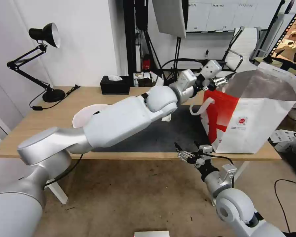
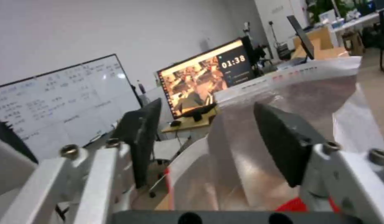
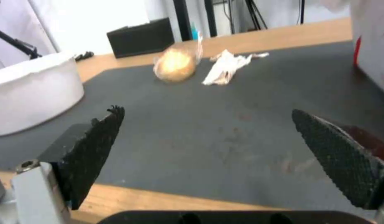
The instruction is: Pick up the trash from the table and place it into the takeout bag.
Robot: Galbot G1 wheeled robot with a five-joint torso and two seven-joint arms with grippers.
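Crumpled tissue and the wrapped ball lie side by side on the mat, with the white bowl at about nine o'clock of them, so at least three pieces are left on the table. At three o'clock stands the bag, mouth agape, foil showing. The left gripper hangs over that mouth, fingers spread and holding nothing, which suggests a drop just made. The right gripper waits at the table's near edge, fingers spread too.
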